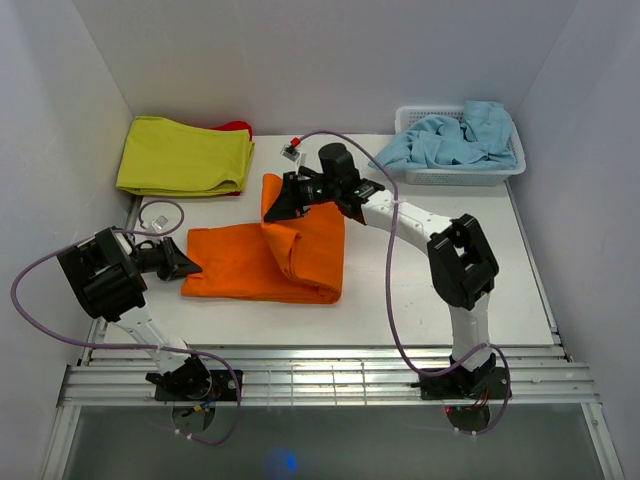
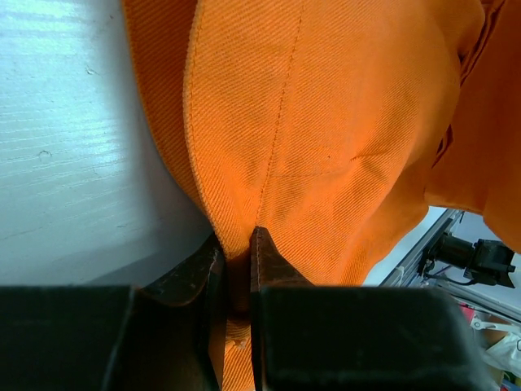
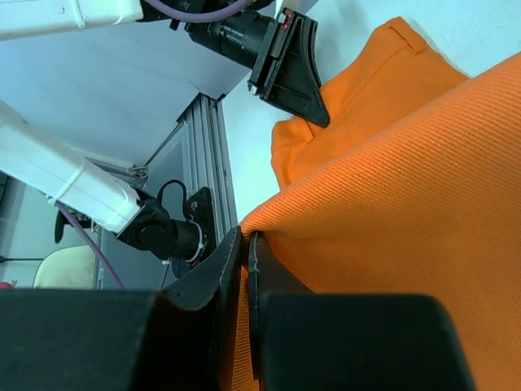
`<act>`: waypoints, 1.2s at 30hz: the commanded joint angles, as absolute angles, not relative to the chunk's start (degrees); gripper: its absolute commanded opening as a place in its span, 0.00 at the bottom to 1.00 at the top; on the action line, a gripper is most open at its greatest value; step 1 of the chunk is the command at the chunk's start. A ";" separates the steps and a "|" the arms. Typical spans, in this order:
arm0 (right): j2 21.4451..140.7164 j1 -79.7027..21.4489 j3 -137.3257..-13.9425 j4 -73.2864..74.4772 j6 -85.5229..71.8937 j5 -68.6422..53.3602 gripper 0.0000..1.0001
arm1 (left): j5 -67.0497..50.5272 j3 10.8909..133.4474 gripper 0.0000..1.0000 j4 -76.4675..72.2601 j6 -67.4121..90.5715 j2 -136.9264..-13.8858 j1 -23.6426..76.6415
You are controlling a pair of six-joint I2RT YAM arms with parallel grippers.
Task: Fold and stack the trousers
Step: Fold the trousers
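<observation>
The bright orange trousers (image 1: 270,262) lie part folded on the white table in the top view. My left gripper (image 1: 190,267) is shut on their left edge; in the left wrist view the orange cloth (image 2: 326,130) is pinched between the black fingers (image 2: 264,261). My right gripper (image 1: 278,203) is shut on the far corner of the trousers and holds it raised above the table. In the right wrist view the orange fabric (image 3: 407,212) hangs from the closed fingers (image 3: 224,261), and the left gripper (image 3: 297,73) shows beyond, holding the far edge.
A folded yellow-green cloth (image 1: 185,157) with a red item behind it lies at the back left. A white basket (image 1: 460,175) holding a light blue garment (image 1: 450,138) stands at the back right. My right gripper's wrist camera shows near the back middle. Metal rails (image 1: 320,375) run along the near edge.
</observation>
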State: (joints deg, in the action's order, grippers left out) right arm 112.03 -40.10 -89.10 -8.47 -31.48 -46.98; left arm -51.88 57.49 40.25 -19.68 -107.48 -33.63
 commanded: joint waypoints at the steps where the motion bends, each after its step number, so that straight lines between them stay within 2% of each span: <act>1: 114.60 -42.88 -96.67 -15.91 -34.98 -45.27 0.08 | -49.66 57.83 0.00 40.08 -21.88 -108.54 -33.05; 19: 136.48 -51.94 -116.63 -19.60 -38.23 -40.96 0.08 | -48.96 58.45 0.00 42.10 -24.52 -110.39 -32.78; 27: 139.48 -53.00 -117.59 -20.83 -44.20 -38.76 0.08 | -46.67 57.48 0.00 41.48 -25.40 -110.74 -32.52; 36: 140.80 -54.58 -122.17 -20.92 -49.39 -29.36 0.08 | -49.66 57.66 0.00 40.87 -25.40 -112.41 -31.47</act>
State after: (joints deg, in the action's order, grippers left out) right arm 140.66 -52.97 -117.56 -15.18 -46.61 -33.91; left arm -53.04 58.70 42.19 -22.70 -109.54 -33.19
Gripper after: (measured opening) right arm 0.088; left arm 0.222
